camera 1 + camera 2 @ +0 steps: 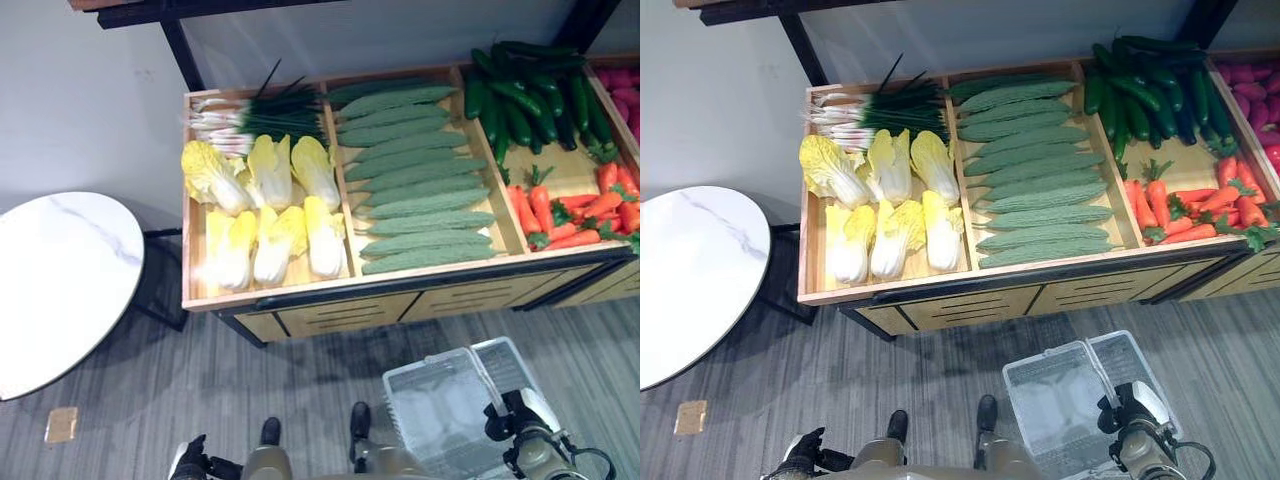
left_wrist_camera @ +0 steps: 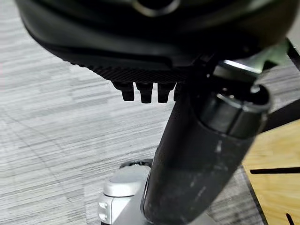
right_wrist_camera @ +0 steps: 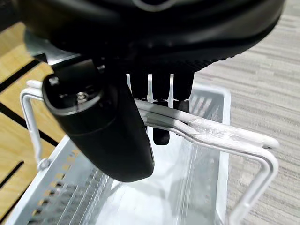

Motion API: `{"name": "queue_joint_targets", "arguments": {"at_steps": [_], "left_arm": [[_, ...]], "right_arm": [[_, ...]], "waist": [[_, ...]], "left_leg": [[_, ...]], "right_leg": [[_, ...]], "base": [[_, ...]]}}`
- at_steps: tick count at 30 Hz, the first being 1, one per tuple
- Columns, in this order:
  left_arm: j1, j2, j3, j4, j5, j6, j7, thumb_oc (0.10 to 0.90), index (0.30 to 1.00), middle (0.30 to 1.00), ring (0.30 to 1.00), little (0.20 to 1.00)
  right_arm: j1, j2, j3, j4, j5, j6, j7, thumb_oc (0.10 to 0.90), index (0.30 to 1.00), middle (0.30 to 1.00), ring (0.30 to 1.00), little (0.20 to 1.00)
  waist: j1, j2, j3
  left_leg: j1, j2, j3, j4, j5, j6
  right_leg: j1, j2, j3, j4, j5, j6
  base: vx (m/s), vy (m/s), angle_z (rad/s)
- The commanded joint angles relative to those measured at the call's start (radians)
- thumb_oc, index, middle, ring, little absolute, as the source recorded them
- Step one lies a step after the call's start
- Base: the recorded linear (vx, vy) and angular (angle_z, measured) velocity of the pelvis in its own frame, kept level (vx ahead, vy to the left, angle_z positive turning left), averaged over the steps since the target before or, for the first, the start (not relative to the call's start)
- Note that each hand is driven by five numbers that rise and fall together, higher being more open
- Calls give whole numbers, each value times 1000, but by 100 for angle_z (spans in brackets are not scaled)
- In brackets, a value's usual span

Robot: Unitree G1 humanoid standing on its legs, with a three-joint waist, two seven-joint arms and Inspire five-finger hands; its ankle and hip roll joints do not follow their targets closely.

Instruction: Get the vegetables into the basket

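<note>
A wooden display stand (image 1: 330,300) holds the vegetables. Its left bin has napa cabbages (image 1: 270,215) and scallions (image 1: 250,115). The middle bin is stacked with bumpy green gourds (image 1: 420,185). Dark cucumbers (image 1: 525,95) and carrots (image 1: 575,215) lie in the right bin. A clear plastic basket (image 1: 420,367) hangs low in front of the stand at the right. My right hand (image 3: 103,136) is shut on its white wire handles (image 3: 211,131). My left hand (image 1: 190,460) hangs at the lower left, away from the stand, with relaxed fingers (image 2: 140,91) and nothing in it.
A round white marble table (image 1: 60,280) stands to the left of the stand. Pink-red produce (image 1: 1250,90) fills a bin at the far right. Grey carpet (image 1: 300,390) lies between me and the stand. A small tan tag (image 1: 62,425) lies on the floor.
</note>
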Motion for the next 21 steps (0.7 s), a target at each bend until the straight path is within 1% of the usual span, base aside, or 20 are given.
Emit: {"name": "queue_joint_targets", "arguments": {"at_steps": [1, 4, 8, 12, 15, 17, 18, 19, 20, 21], "left_arm": [[5, 47, -5, 27, 10, -3, -4, 900, 1000, 1000, 1000, 1000], [8, 47, 1, 24, 0, -5, -10, 900, 1000, 1000, 1000, 1000], [15, 46, 8, 32, -5, -3, -20, 900, 1000, 1000, 1000, 1000], [19, 49, 25, 47, -8, 0, -17, 900, 1000, 1000, 1000, 1000], [34, 62, 86, 93, -21, 21, 4, 900, 1000, 1000, 1000, 1000], [39, 67, 99, 107, -17, 27, 7, 900, 1000, 1000, 1000, 1000], [57, 85, 165, 159, -18, 53, 41, 900, 1000, 1000, 1000, 1000], [66, 93, 198, 174, -20, 60, 62, 900, 1000, 1000, 1000, 1000], [66, 93, 199, 174, -20, 60, 62, 900, 1000, 1000, 1000, 1000], [76, 108, 237, 190, -30, 68, 85, 900, 1000, 1000, 1000, 1000]], "right_arm": [[-6, -59, -32, 16, 19, 4, -39, 400, 300, 300, 300, 300], [-18, -55, -22, 23, 15, 7, -35, 400, 300, 300, 300, 300], [-29, -39, -9, 37, 16, 11, -23, 400, 300, 300, 300, 300], [-31, -24, 1, 34, 9, 10, -17, 400, 300, 300, 300, 300], [-33, -18, -2, 45, 6, 9, -16, 400, 300, 300, 300, 300], [-32, -16, -4, 48, 5, 9, -16, 400, 300, 300, 300, 300], [-32, -15, -6, 49, -1, 9, -16, 400, 300, 300, 300, 300], [-30, -14, -9, 52, -6, 9, -20, 400, 300, 300, 300, 300], [-31, -14, -9, 52, -6, 9, -20, 400, 300, 300, 300, 300], [-29, -14, -10, 49, -8, 8, -20, 400, 300, 300, 300, 300]], "waist": [[-7, -42, -18], [-6, -42, -21], [-5, -49, -23], [-1, -57, -21], [7, -57, -26], [8, -57, -28], [11, -54, -34], [13, -52, -38], [12, -52, -38], [14, -50, -41]], "left_leg": [[35, -4, 4, -77, -58, 45], [39, -7, 6, -87, -63, 48], [43, -14, 14, -88, -74, 55], [44, -24, 4, -88, -81, 59], [39, -32, -4, -88, -81, 60], [39, -33, -6, -88, -81, 59], [37, -36, -9, -88, -82, 57], [37, -36, -9, -88, -83, 56], [37, -36, -9, -88, -83, 56], [38, -36, -9, -88, -83, 55]], "right_leg": [[-4, -107, 46, 63, -36, 142], [-5, -107, 51, 52, -25, 145], [-6, -113, 62, 43, -15, 151], [-1, -122, 60, 45, -11, 155], [1, -131, 56, 38, -4, 159], [4, -133, 53, 37, -4, 159], [8, -136, 50, 30, -1, 161], [12, -139, 46, 27, 0, 162], [13, -139, 46, 26, 0, 162], [16, -140, 46, 23, 2, 162]], "base": [[26, 38, 14], [2, 43, -5], [-5, 65, -13], [-3, 59, -5], [-15, 52, 4], [-4, 32, 6], [11, 52, 4], [12, 46, 5], [15, 28, 6], [37, 42, 6]]}}
